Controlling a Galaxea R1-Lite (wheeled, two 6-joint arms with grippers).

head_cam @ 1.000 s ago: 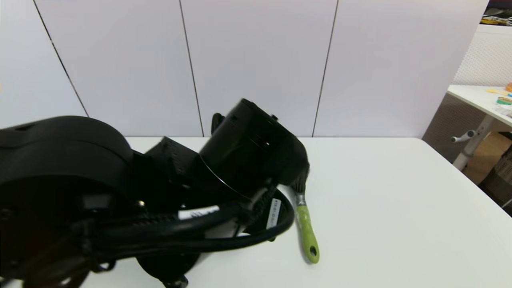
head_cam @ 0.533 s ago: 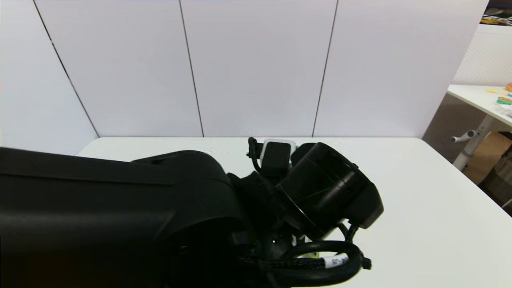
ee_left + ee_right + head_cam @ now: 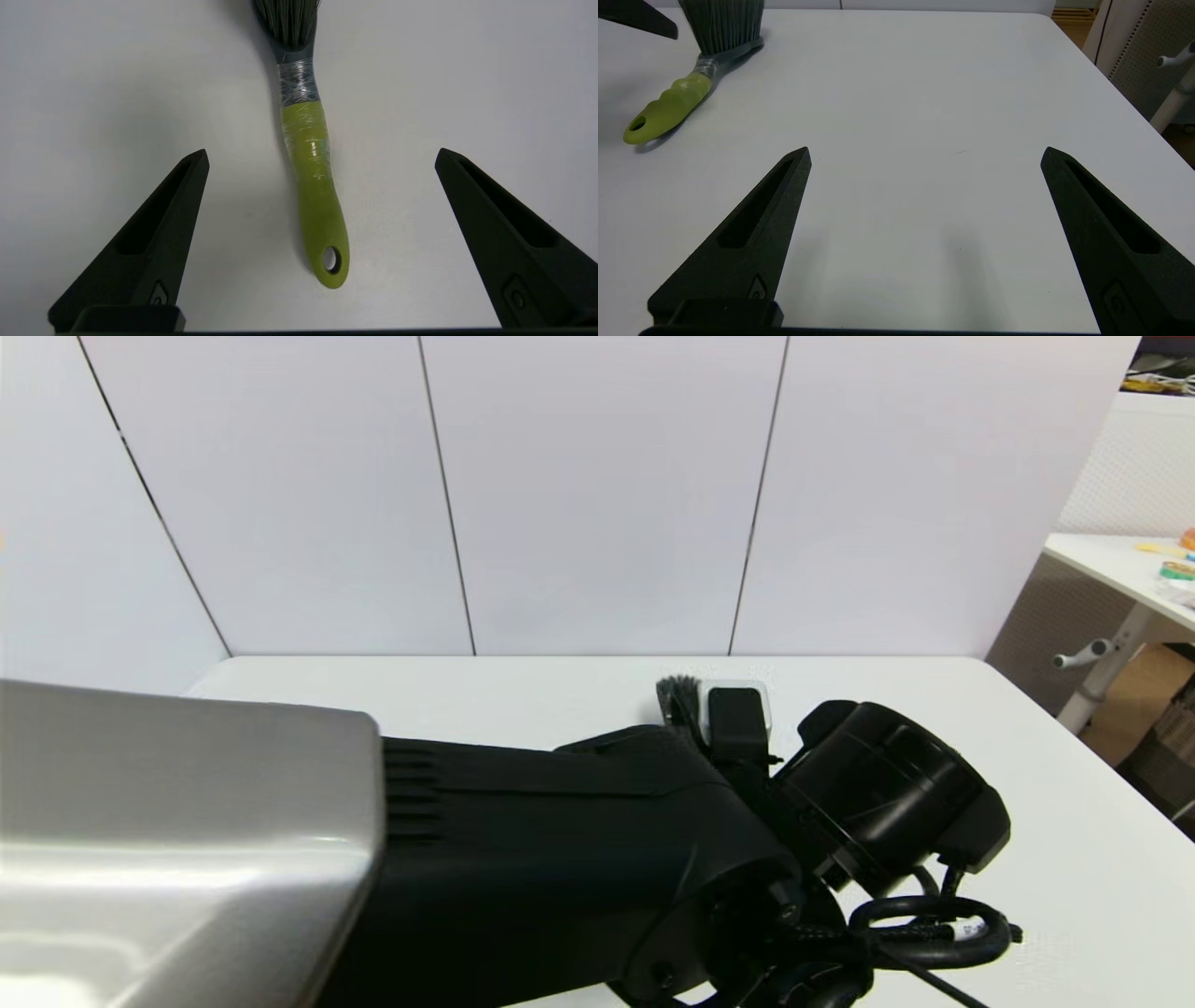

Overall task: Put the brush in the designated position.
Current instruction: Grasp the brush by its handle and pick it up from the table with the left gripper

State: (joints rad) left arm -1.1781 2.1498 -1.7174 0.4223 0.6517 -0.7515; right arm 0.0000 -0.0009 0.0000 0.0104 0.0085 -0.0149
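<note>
The brush (image 3: 313, 186) lies flat on the white table, with dark grey bristles, a silvery neck band and a lime-green handle. Its end hole points back toward my left wrist. My left gripper (image 3: 321, 153) hovers above it, open, one finger on each side of the handle and well apart from it. In the head view my left arm (image 3: 560, 859) and its wrist (image 3: 887, 793) hide all but the bristle tips of the brush. My right gripper (image 3: 927, 150) is open over bare table, with the brush (image 3: 668, 109) off to one side and farther away.
The white table (image 3: 1074, 784) ends at grey wall panels behind and at an edge on the right. Beyond that edge stands another table (image 3: 1120, 565) with small items. A tip of the left finger (image 3: 640, 18) shows beside the bristles in the right wrist view.
My left arm has swung to the right across the head view and now covers all but the bristle tips of the brush, which showed beside the wrist a second ago.
</note>
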